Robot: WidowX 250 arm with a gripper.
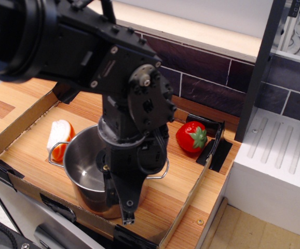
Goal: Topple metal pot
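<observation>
The metal pot [85, 163] is a shiny steel cylinder standing near the front of the cardboard tray [15, 122]. One wire loop handle shows on its left and part of another on its right. My black gripper [125, 210] points down at the pot's right front wall, with its fingertips low against the outside of the pot. I see it edge-on, so the gap between the fingers is hidden. The arm covers the pot's right half. The pot's mouth seems to lean slightly to the left.
A red toy strawberry [191, 137] lies at the tray's back right corner. A white and orange toy [59, 138] sits just left of the pot. A dark tiled wall runs behind the tray, and a white drainer [282, 155] stands to the right.
</observation>
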